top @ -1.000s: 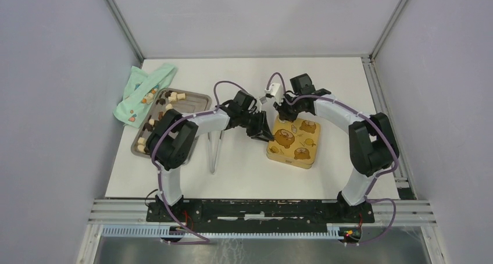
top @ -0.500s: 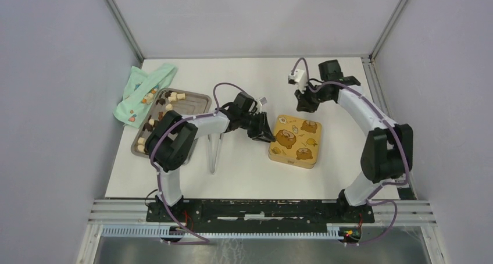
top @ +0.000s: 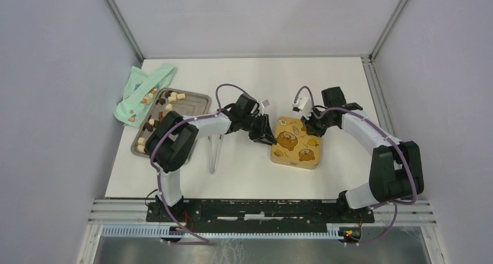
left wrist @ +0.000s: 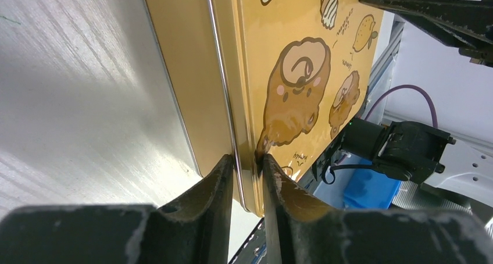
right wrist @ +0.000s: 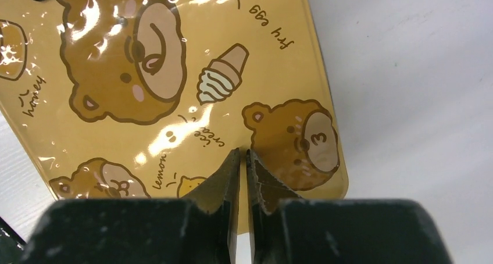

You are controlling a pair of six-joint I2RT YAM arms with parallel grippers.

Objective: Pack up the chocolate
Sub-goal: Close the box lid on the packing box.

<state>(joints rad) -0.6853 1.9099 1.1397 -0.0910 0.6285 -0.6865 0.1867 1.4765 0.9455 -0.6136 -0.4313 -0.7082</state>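
The chocolate chunks (top: 152, 122), dark, brown and cream, lie in a metal tray (top: 197, 99) at the left. The gold square tin (top: 295, 144) with bear pictures sits mid-table with its lid on. My left gripper (top: 265, 136) is at the tin's left edge; in the left wrist view it (left wrist: 247, 158) is shut on the rim of the lid (left wrist: 290, 54). My right gripper (top: 314, 128) is over the tin's far right part; in the right wrist view it (right wrist: 243, 152) is shut and empty, just above the lid (right wrist: 174, 72).
Long metal tweezers (top: 214, 150) lie on the table between the tray and the tin. A green patterned bag (top: 142, 92) lies at the back left beside the tray. Cage posts and walls stand close around the table.
My right arm swung out to the back right and came back down over the tin's far right part. The tin shifted slightly. My left gripper stayed at the tin's left edge.
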